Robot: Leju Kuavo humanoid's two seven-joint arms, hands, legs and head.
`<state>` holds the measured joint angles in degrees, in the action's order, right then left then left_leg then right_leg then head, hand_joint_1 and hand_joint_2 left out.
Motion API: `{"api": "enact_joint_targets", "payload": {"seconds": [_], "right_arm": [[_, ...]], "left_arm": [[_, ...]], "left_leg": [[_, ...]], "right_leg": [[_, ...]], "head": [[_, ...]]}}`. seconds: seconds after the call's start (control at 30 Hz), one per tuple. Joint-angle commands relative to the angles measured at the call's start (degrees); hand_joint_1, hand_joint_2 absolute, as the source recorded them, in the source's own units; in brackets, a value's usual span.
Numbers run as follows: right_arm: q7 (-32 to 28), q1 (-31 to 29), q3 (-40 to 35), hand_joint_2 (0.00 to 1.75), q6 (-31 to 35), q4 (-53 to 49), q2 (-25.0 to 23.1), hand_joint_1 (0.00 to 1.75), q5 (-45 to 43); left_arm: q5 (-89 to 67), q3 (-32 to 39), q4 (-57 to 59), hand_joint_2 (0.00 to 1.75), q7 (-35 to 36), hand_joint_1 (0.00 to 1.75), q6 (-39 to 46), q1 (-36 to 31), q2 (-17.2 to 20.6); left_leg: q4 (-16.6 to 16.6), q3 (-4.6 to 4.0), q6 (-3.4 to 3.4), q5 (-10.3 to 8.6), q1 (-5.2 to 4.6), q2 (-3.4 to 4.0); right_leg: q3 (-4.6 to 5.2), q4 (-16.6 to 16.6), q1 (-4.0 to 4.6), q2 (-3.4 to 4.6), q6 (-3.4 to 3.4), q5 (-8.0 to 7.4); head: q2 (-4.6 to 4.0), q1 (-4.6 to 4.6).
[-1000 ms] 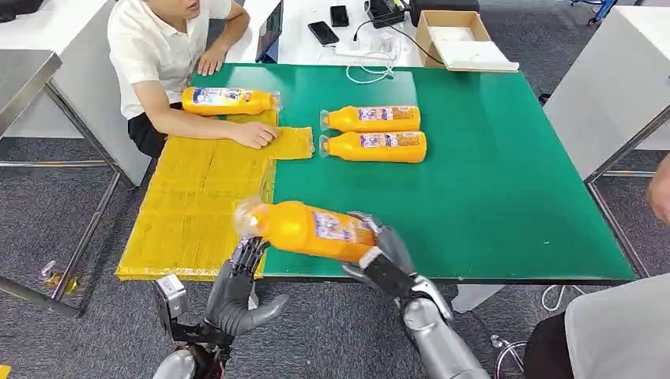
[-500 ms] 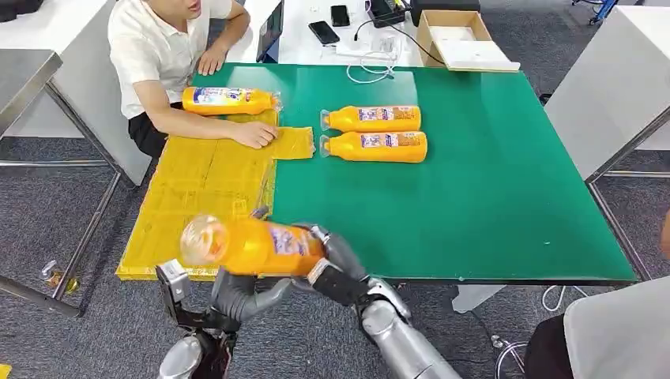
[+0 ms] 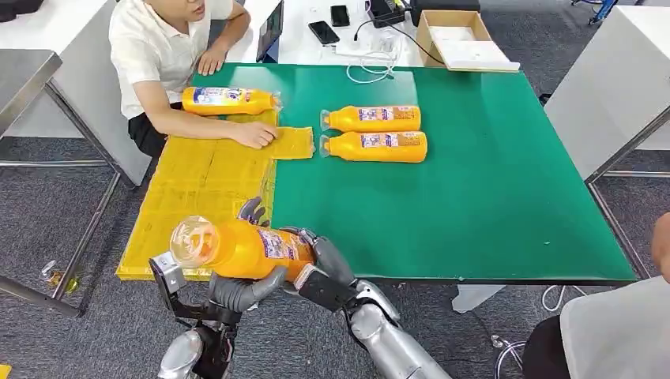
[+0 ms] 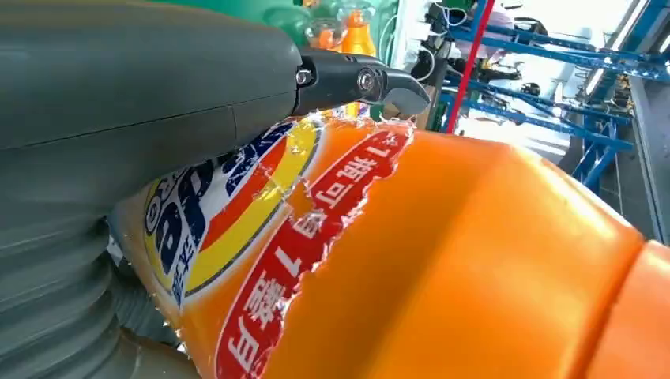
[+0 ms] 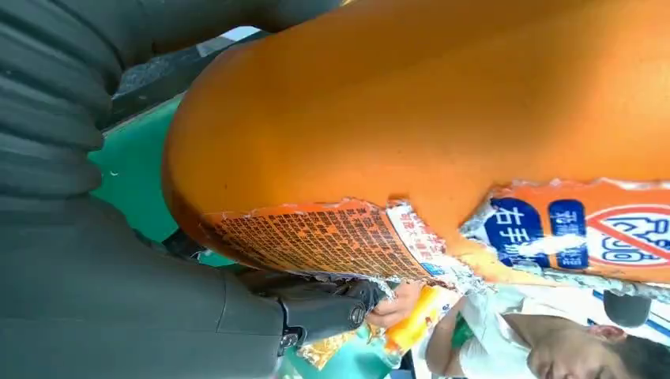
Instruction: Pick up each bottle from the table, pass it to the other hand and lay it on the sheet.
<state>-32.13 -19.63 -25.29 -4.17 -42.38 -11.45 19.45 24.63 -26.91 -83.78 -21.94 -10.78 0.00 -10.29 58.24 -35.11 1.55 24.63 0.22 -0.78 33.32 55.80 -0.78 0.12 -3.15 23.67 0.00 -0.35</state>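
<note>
An orange bottle [image 3: 245,247] is held in the air, lying on its side, over the near edge of the green table [image 3: 490,197], just where the yellow sheet [image 3: 201,189] meets the green. It is between both hands. The left hand [image 3: 241,284] is cupped under it, with fingers still open. The right hand [image 3: 320,260] is clamped on its bottom end. The clear cap end is pointed toward the left edge. Two more orange bottles [image 3: 371,133] are laid side by side near the middle of the table. A fourth bottle [image 3: 229,99] is laid at the far left corner, beside a seated person [image 3: 162,55], whose hand [image 3: 254,135] is rested on the sheet
</note>
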Motion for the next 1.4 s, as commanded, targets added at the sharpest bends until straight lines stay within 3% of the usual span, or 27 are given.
{"api": "enact_joint_targets", "payload": {"seconds": [0.03, 0.4, 0.43, 0.47, 0.7, 0.73, 0.77, 1.0, 1.03, 1.07, 1.1, 1.23, 1.27, 1.4], "right_arm": [[0.0, -2.2, -2.6, 1.75, -0.2, 4.2, -0.3, 1.75, 0.2], [-0.3, -2.8, -6.0, 1.75, -1.7, 7.1, -2.0, 1.75, -1.1], [-0.3, -2.8, -6.0, 1.75, -1.7, 7.1, -2.0, 1.75, -1.1], [-0.3, -3.3, -6.2, 1.75, -1.9, 8.2, -2.0, 1.75, -1.7], [-0.8, -2.4, -8.0, 1.75, -5.3, 7.8, -2.6, 1.75, -3.0], [-0.8, -2.3, -8.1, 1.75, -5.2, 7.5, -2.5, 1.69, -3.0], [-0.2, -2.0, -8.3, 1.75, -4.7, 6.4, -2.3, 1.43, -3.4], [-0.1, -2.2, -8.2, 1.75, -4.8, 6.4, -2.1, 1.43, -3.5], [-0.1, -2.2, -8.2, 1.75, -4.8, 6.4, -2.1, 0.99, -3.5], [0.2, -2.1, -8.3, 1.75, -4.8, 6.2, -1.9, 0.24, -4.1], [0.4, -2.0, -8.3, 1.75, -4.6, 6.2, -1.8, 0.0, -4.4], [-1.5, -1.1, -8.4, 1.75, -4.5, 4.4, -1.7, 0.0, -5.2], [-1.9, -0.8, -8.8, 0.0, -4.2, 3.8, -1.5, 0.0, -4.9], [-3.7, -0.2, -9.3, 0.0, -3.8, 3.2, -1.3, 0.0, -4.6]], "left_arm": [[0.2, -1.2, 3.3, 1.75, 0.3, 0.0, 0.0, -2.8, 0.3], [6.0, -2.2, 1.8, 1.75, -1.4, 0.0, 0.4, -3.9, 0.2], [6.0, -2.2, 1.8, 1.75, -1.4, 0.17, 0.4, -3.9, 0.2], [6.6, -2.6, 1.7, 1.75, -1.7, 1.75, -0.9, -4.0, 0.6], [8.9, -2.2, -0.2, 1.75, -2.5, 1.75, -6.5, -0.8, 2.6], [8.8, -2.1, -0.3, 1.75, -2.5, 1.75, -6.5, -0.8, 2.7], [7.6, -1.6, -0.7, 1.75, -2.5, 1.75, -6.9, -0.6, 2.7], [7.6, -1.5, -0.8, 1.75, -2.5, 1.75, -6.9, -0.8, 2.6], [7.6, -1.5, -0.8, 1.75, -2.5, 1.75, -6.9, -0.8, 2.6], [6.8, -0.9, -1.5, 1.75, -2.3, 1.75, -6.7, 0.0, 1.5], [6.1, -0.8, -2.1, 1.75, -2.0, 1.75, -6.5, 0.4, 1.3], [5.6, -0.4, -2.1, 1.75, -1.7, 1.75, -6.5, 0.3, 1.3], [5.7, -0.5, -1.9, 1.75, -1.5, 1.75, -6.8, 0.1, 1.4], [9.9, 0.4, -1.0, 1.75, 0.5, 1.75, -9.3, -0.8, 1.1]], "left_leg": [[0.0, 0.13, -0.05, 0.03, -0.01, 0.04], [0.0, 0.19, -0.08, 0.07, 0.0, 0.05], [0.0, 0.25, -0.1, 0.09, 0.01, 0.09], [0.0, 0.17, -0.08, 0.05, 0.02, 0.06], [-0.1, 0.24, -0.08, 0.09, 0.01, 0.14], [-0.1, 0.33, -0.1, 0.13, 0.02, 0.15], [0.0, 0.24, -0.08, 0.1, 0.03, 0.13], [0.0, 0.07, -0.05, 0.03, 0.01, 0.05], [0.0, 0.15, -0.07, 0.07, 0.03, 0.08], [0.0, 0.16, -0.07, 0.07, 0.03, 0.04], [0.0, 0.15, -0.07, 0.06, 0.02, 0.03], [0.0, 0.08, -0.06, 0.06, 0.03, 0.04], [0.0, 0.08, -0.05, 0.05, 0.02, 0.06], [0.0, 0.13, -0.07, 0.06, 0.01, -0.01]], "right_leg": [[-0.11, 0.0, 0.0, -0.01, 0.08, 0.04], [-0.17, 0.0, 0.01, -0.02, 0.12, 0.08], [-0.22, 0.0, 0.03, 0.0, 0.16, 0.1], [-0.15, 0.0, 0.03, -0.01, 0.12, 0.06], [-0.18, 0.0, 0.02, 0.06, 0.12, 0.08], [-0.28, 0.0, 0.04, 0.04, 0.15, 0.12], [-0.2, 0.0, 0.04, 0.03, 0.12, 0.09], [-0.03, 0.0, 0.01, -0.03, 0.08, 0.05], [-0.12, 0.0, 0.03, -0.03, 0.12, 0.08], [-0.14, 0.0, 0.03, -0.08, 0.12, 0.1], [-0.13, 0.0, 0.03, -0.08, 0.12, 0.09], [-0.08, 0.0, 0.04, -0.05, 0.09, 0.07], [-0.05, 0.0, 0.03, -0.04, 0.08, 0.06], [-0.12, 0.0, 0.02, -0.12, 0.12, 0.1]], "head": [[0.0, 0.0], [0.0, 0.0], [0.0, 0.0], [0.0, 0.0], [0.0, 0.0], [0.0, 0.0], [0.0, 0.0], [0.0, 0.0], [0.0, 0.0], [0.0, 0.02], [0.0, 0.0], [0.0, 0.02], [0.0, 0.0], [0.0, 0.02]]}}
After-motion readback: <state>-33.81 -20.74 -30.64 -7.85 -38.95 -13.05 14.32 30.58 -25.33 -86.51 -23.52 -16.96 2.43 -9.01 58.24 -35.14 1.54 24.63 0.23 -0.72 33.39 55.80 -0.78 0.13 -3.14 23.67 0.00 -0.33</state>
